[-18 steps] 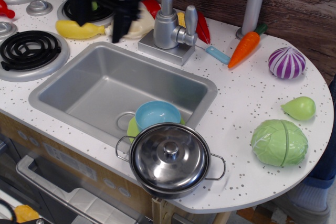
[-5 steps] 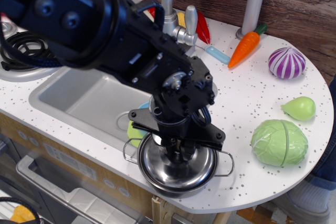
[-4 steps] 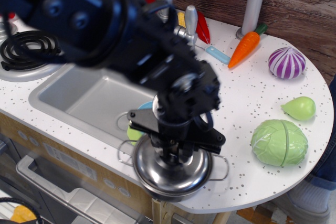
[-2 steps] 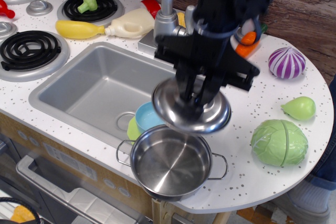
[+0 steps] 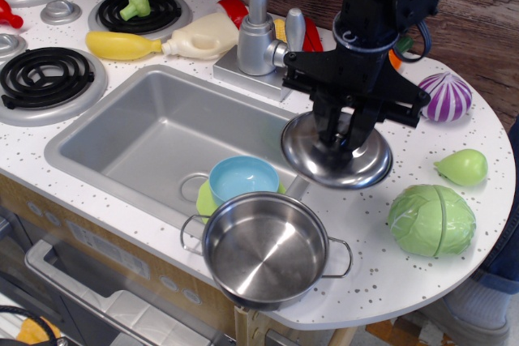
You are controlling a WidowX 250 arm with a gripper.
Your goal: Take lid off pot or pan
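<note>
The pot (image 5: 265,257) sat open and empty at the counter's (image 5: 381,273) near edge. The lid (image 5: 336,154) hung beyond it, off the pot and over the counter, clamped at its knob by the tool (image 5: 343,137). Setting it down on bare counter seemed next. The arm slanted down from above.

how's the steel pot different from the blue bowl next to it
The pot is shiny stainless steel; the bowl is matte light-blue. The pot has wire loop handles on two sides; the bowl has none. The pot stands on the counter's front edge, while the bowl sits in the sink, stacked on something green. Both are round, upright and open-topped.
</note>
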